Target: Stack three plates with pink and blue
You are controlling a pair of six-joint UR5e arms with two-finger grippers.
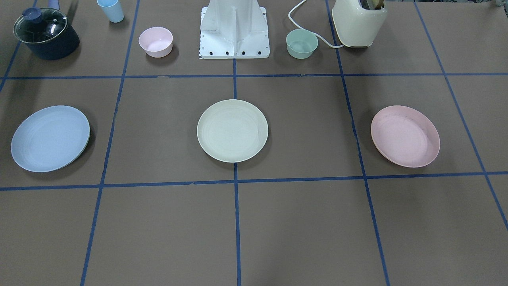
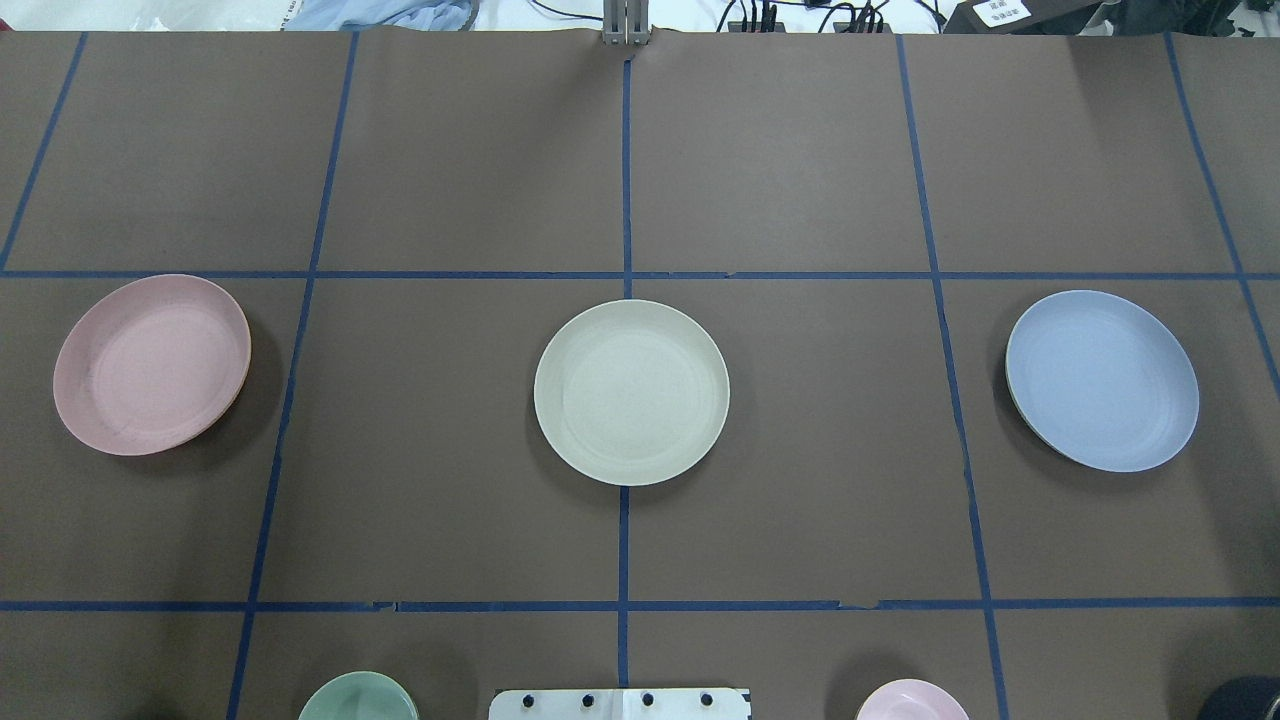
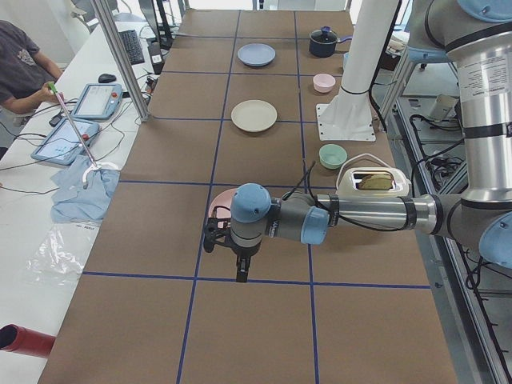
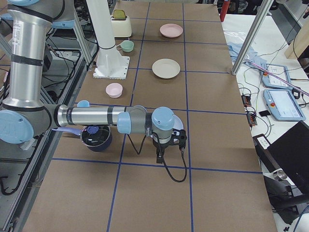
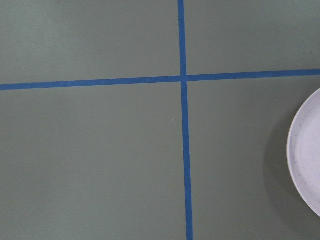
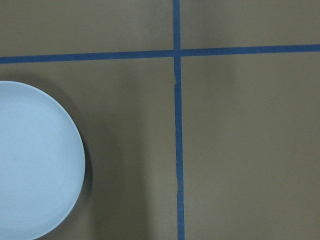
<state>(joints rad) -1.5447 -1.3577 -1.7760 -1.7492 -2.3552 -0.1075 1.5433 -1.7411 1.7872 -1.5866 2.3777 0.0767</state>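
Three plates lie apart in a row on the brown table. The pink plate is on my left, the cream-green plate in the middle, the blue plate on my right. My left gripper shows only in the exterior left view, hovering over the table beside the pink plate; I cannot tell whether it is open or shut. My right gripper shows only in the exterior right view, hovering beside the blue plate; I cannot tell its state either. The wrist views catch the pink plate's edge and the blue plate's edge.
Near the robot base stand a small pink bowl, a small green bowl, a cream toaster, a blue cup and a dark lidded pot. An operator sits beside the table.
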